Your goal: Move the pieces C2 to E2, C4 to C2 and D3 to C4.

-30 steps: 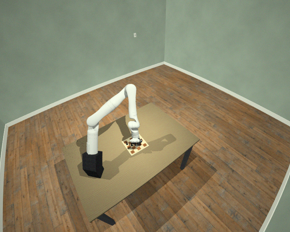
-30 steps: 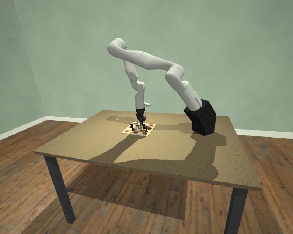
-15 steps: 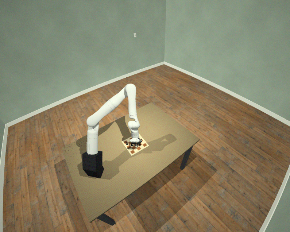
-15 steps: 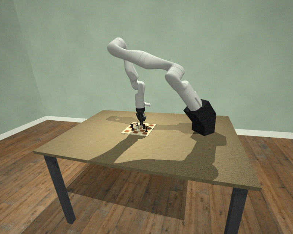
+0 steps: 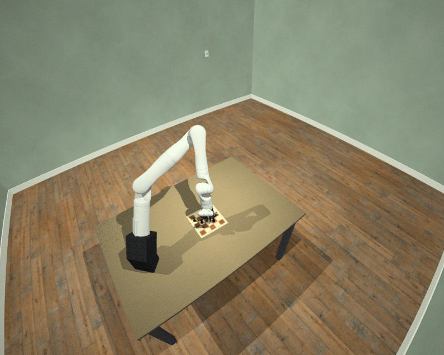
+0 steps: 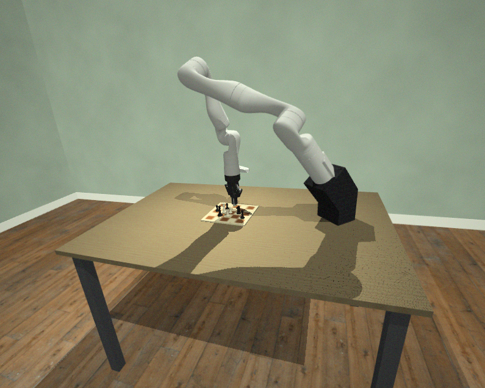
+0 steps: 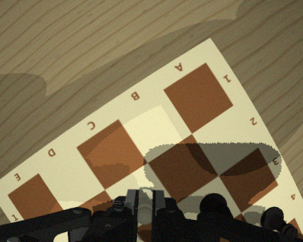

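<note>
The small chessboard lies in the middle of the table, and it also shows in the exterior view. Several black and white pieces stand on it, too small there to tell apart. My gripper points straight down over the board. In the wrist view the fingers are shut on a pale piece, about over the light square C2. I cannot tell whether its base touches the board. Two dark piece tops stand to the right of the fingers, towards rows 3 and 4.
The arm's black base stands on the table beside the board. Rows 1 and 2 near columns A and B hold no pieces in the wrist view. The arm's shadow falls across the board.
</note>
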`<state>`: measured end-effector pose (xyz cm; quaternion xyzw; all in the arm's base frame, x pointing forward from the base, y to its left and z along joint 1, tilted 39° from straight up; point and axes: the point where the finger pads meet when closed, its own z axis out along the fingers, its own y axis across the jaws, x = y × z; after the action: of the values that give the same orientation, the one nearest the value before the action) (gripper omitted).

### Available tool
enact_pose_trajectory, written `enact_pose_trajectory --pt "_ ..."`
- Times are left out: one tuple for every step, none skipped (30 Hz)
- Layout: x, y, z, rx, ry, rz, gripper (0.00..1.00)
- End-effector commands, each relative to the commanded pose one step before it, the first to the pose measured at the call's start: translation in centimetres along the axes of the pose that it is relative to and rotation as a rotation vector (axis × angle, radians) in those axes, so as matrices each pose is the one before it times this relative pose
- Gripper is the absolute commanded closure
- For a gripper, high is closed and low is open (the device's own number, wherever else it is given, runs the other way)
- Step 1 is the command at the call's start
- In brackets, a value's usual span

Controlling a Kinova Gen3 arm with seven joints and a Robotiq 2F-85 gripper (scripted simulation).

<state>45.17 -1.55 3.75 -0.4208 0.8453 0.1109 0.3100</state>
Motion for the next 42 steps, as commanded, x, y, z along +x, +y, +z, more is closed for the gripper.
enact_pose_trajectory --pt "-0.077 -0.423 -0.934 0.01244 -0.00059 -0.0013 1.0" --pt "0.0 -0.001 -0.243 0.00001 -0.00001 0.0 1.0" --pt "0.0 0.0 -0.252 -0.00001 0.00002 0.0 1.0" --pt "0.0 0.0 -0.263 0.00001 -0.00001 0.0 1.0" --pt "0.0 0.0 -0.273 0.0 0.0 0.0 1.0" --pt "0.0 0.001 -0.282 -0.00002 0.00001 0.00001 1.0" --pt "-0.001 -0.001 -0.293 0.00003 -0.00002 -0.00001 1.0" --pt "0.0 0.0 0.0 0.0 0.0 0.0 1.0" --pt "0.0 0.0 0.0 0.0 0.0 0.0 1.0" --pt "0.001 0.003 -0.297 -0.00006 0.00005 0.00003 1.0" --pt "-0.001 -0.002 -0.31 0.00006 -0.00004 -0.00003 1.0" --pt "0.0 0.0 -0.311 -0.00001 0.00001 0.0 1.0" --pt "0.0 0.001 -0.314 -0.00002 0.00002 0.00001 1.0" --pt "-0.001 -0.002 -0.318 0.00003 -0.00003 -0.00002 1.0" --pt "0.001 0.001 -0.313 -0.00003 0.00002 0.00002 1.0" --pt "0.0 0.0 -0.312 0.00001 -0.00001 -0.00001 1.0" --pt "0.0 -0.001 -0.306 0.00001 -0.00001 -0.00001 1.0" --pt "0.001 0.002 -0.296 -0.00004 0.00004 0.00002 1.0" --pt "-0.001 -0.002 -0.289 0.00004 -0.00004 -0.00003 1.0" --pt "0.001 0.002 -0.273 -0.00003 0.00003 0.00002 1.0" --pt "-0.001 -0.001 -0.261 0.00003 -0.00002 -0.00002 1.0" --pt "0.001 0.001 -0.243 -0.00003 0.00002 0.00002 1.0" --pt "-0.001 -0.001 -0.228 0.00002 -0.00002 -0.00002 1.0" --pt "0.001 0.002 -0.206 -0.00004 0.00004 0.00002 1.0" --pt "0.0 0.0 0.0 0.0 0.0 0.0 1.0" --pt "0.0 0.0 0.0 0.0 0.0 0.0 1.0" --pt "-0.001 -0.002 -0.189 0.00003 -0.00003 -0.00002 1.0" --pt "0.0 0.0 -0.167 0.0 0.0 0.0 1.0" --pt "0.001 0.002 -0.146 -0.00003 0.00003 0.00002 1.0" --pt "-0.001 -0.001 -0.127 0.00003 -0.00003 -0.00002 1.0" --pt "0.0 -0.001 -0.106 0.00001 -0.00001 -0.00001 1.0" --pt "0.0 0.0 -0.086 0.0 0.0 0.0 1.0" --pt "0.0 0.0 -0.067 -0.00001 0.00001 0.00001 1.0" --pt "0.0 0.001 -0.05 -0.00001 0.00001 0.00001 1.0" --pt "0.0 0.0 -0.035 -0.00001 0.00001 0.00001 1.0" --pt "0.0 0.0 -0.022 -0.00001 0.00001 0.0 1.0" --pt "0.0 0.0 -0.012 0.0 0.0 0.0 1.0" --pt "0.0 0.0 -0.004 0.0 0.0 0.0 1.0" --pt "0.0 0.0 -0.001 0.0 0.0 0.0 1.0" --pt "0.0 0.0 0.0 0.0 0.0 0.0 1.0" --pt "0.0 0.0 0.0 0.0 0.0 0.0 1.0" --pt "0.0 0.0 0.0 0.0 0.0 0.0 1.0"
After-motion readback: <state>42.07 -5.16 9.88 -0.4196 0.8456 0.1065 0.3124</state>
